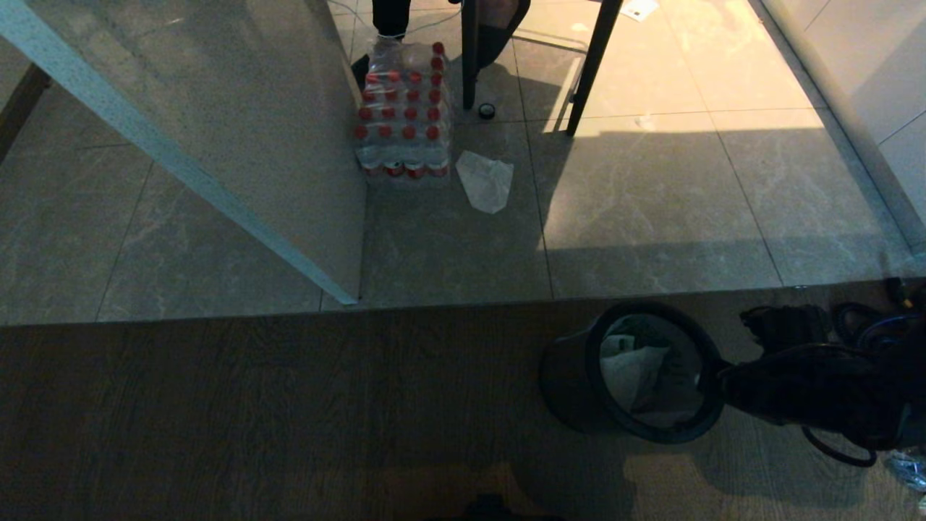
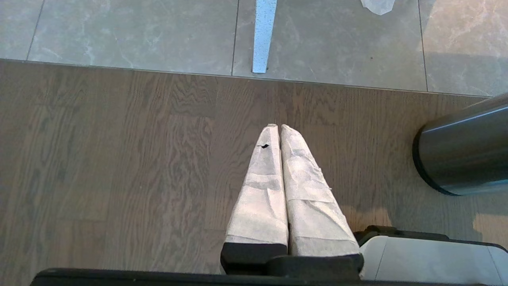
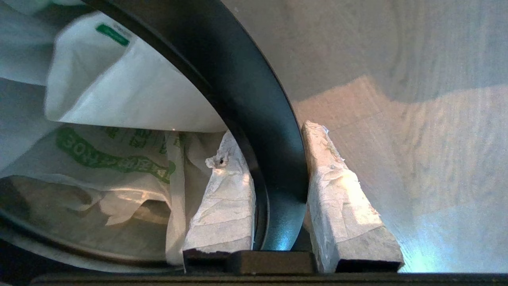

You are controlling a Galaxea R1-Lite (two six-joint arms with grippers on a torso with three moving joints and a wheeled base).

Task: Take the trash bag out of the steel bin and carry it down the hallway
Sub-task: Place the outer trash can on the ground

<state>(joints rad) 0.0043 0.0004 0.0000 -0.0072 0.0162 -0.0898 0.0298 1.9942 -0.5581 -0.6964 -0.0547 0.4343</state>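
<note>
One bin (image 1: 579, 391) upright on the wood floor (image 1: 289, 405), bag (image 3: 131, 99) inside | right gripper (image 3: 274, 139) astride the bin's rim, one finger (image 3: 224, 198) inside, one outside, pinching it | left gripper (image 2: 278, 131) closed, empty, above floor beside bin

Steel bin (image 1: 571, 383) on the wood floor (image 1: 253, 412), at lower right of the head view, with the trash bag (image 1: 636, 373) inside it; right gripper (image 3: 274, 159) at the bin's right, one finger inside the rim (image 3: 254, 99), one outside. Behind, on the tiled floor (image 1: 651, 210): bottle pack (image 1: 405, 116), paper scrap (image 1: 486, 181) just to its right. Left gripper (image 2: 279, 131) left of the bin, apart.
</note>
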